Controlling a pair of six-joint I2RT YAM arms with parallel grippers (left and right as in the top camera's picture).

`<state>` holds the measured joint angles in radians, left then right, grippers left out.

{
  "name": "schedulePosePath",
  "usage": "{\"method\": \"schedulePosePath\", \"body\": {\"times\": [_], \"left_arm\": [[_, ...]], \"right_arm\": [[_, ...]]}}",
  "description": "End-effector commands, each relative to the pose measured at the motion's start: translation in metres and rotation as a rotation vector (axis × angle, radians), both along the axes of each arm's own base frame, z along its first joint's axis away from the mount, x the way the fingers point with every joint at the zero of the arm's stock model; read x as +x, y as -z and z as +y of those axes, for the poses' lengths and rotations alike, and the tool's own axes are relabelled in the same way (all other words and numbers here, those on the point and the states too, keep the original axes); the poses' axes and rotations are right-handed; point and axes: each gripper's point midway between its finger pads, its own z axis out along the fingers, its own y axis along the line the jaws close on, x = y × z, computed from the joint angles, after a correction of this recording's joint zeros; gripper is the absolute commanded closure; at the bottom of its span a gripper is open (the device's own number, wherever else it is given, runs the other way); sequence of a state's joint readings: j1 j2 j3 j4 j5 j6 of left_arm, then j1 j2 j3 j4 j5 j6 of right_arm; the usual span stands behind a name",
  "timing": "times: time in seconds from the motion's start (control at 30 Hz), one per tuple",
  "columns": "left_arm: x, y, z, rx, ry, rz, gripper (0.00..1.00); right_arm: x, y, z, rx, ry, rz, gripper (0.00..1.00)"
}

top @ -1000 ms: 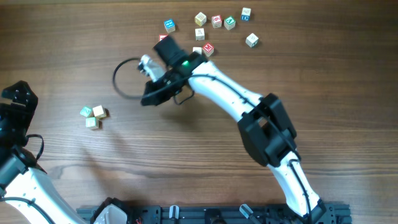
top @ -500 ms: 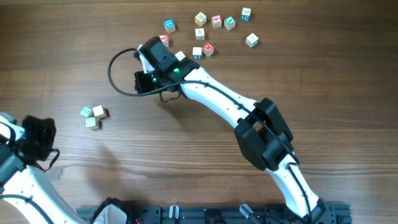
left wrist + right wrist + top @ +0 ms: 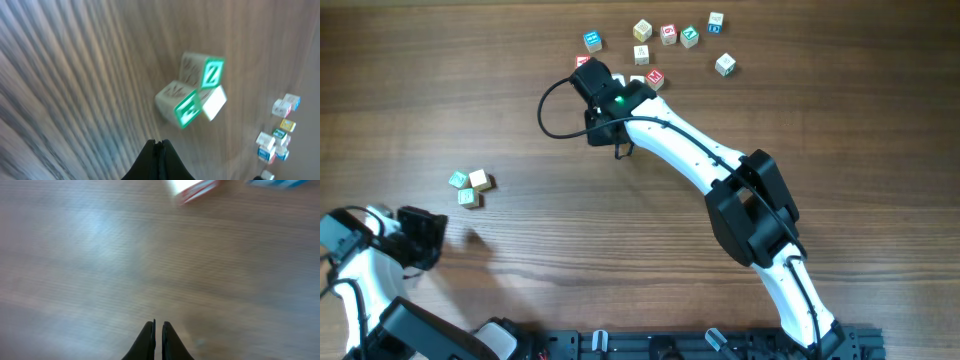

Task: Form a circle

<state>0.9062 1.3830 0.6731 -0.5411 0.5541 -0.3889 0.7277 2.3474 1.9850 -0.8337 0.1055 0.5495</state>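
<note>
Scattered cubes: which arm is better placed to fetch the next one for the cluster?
Right. The right gripper, shut, hangs beside the scatter; the left gripper, also shut, is by the cluster, far from those cubes.

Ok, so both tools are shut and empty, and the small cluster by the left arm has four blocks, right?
Not four: the overhead view shows a cluster of three blocks. The rest holds: the left tool and the right tool are both shut and empty.

A green Z stands on one cube point(image 3: 212, 74) of the cluster point(image 3: 175, 95); others blur.
</note>
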Motion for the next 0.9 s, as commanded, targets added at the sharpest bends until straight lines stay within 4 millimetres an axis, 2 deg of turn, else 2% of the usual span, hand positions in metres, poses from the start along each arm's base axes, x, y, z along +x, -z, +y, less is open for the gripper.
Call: {"method": "schedulePosePath", "body": {"times": [0.0, 0.13, 0.27, 0.4, 0.47, 0.63, 0.7, 0.77, 0.87], "left_arm": [[-0.003, 0.006, -0.014, -0.061, 0.004, -0.021, 0.96], [-0.008, 0.008, -0.020, -0.079, 0.022, 0.000, 0.96], [-0.022, 0.021, 0.000, 0.036, -0.008, 0.110, 0.96], [-0.037, 0.028, -0.005, 0.027, -0.009, 0.190, 0.96], [-0.038, 0.029, 0.002, 0.060, -0.018, 0.198, 0.96], [-0.024, 0.024, 0.015, 0.120, -0.008, 0.134, 0.96], [-0.006, 0.020, 0.005, 0.096, 0.100, 0.020, 0.96], [0.008, 0.018, -0.016, 0.011, 0.199, -0.095, 0.96], [0.006, 0.030, -0.031, -0.122, 0.213, -0.116, 0.96]], "right_arm": [[0.024, -0.011, -0.039, -0.149, 0.098, -0.146, 0.92], [0.026, 0.006, -0.050, -0.141, 0.116, -0.125, 0.93], [0.035, 0.022, -0.083, -0.108, 0.170, -0.042, 0.94], [0.048, 0.024, -0.105, -0.068, 0.214, -0.014, 0.95], [0.053, 0.023, -0.104, -0.053, 0.220, -0.025, 0.94], [0.056, 0.021, -0.094, -0.018, 0.207, -0.039, 0.88], [0.055, 0.021, -0.094, -0.018, 0.207, -0.039, 0.88], [0.055, 0.021, -0.094, -0.020, 0.204, -0.039, 0.89], [0.055, 0.021, -0.095, -0.022, 0.203, -0.037, 0.88]]}}
